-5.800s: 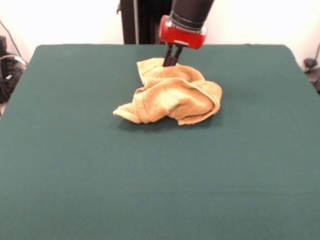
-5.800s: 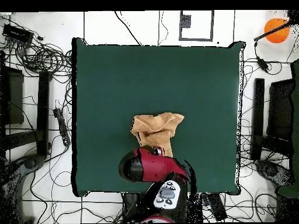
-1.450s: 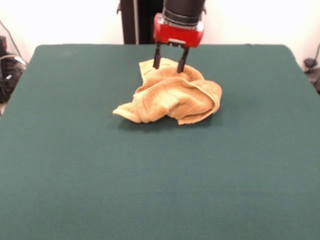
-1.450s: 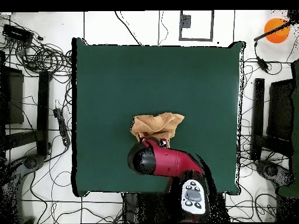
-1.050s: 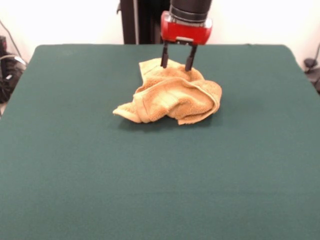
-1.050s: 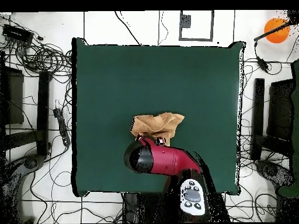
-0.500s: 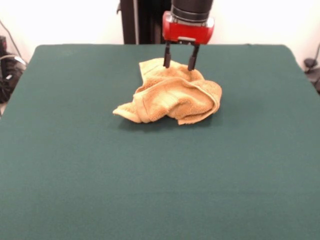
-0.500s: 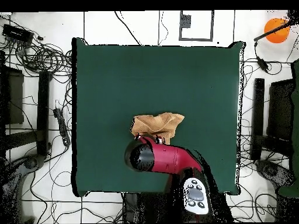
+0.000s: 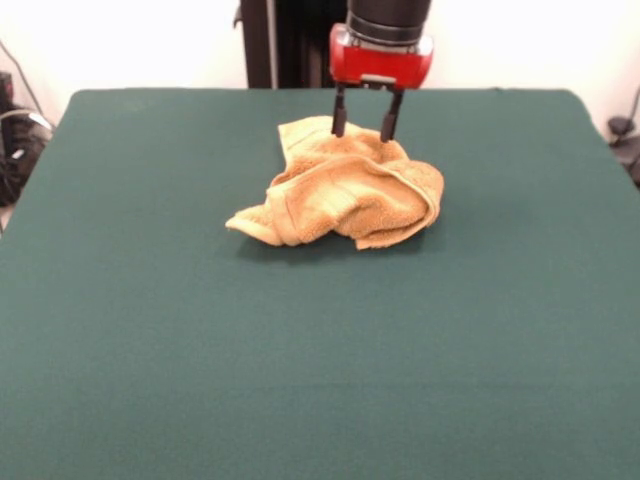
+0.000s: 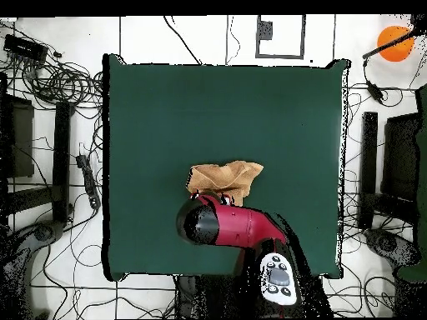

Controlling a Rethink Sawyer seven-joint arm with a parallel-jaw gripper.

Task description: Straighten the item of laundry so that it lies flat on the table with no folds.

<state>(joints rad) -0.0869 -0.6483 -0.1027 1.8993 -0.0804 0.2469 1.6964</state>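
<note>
while the hand (image 9: 363, 127) hangs spread | crumpled towel (image 9: 345, 187) lies just beneath its tips

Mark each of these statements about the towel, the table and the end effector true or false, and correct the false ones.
1. The towel lies flat with no folds. False: it is bunched up in thick folds.
2. The end effector is open. True.
3. The end effector is over the towel's far edge in the front view. True.
4. The towel hangs off the table. False: it sits wholly on the green top, away from every edge.
5. The end effector holds the towel lifted in the air. False: the towel rests on the table.
</note>
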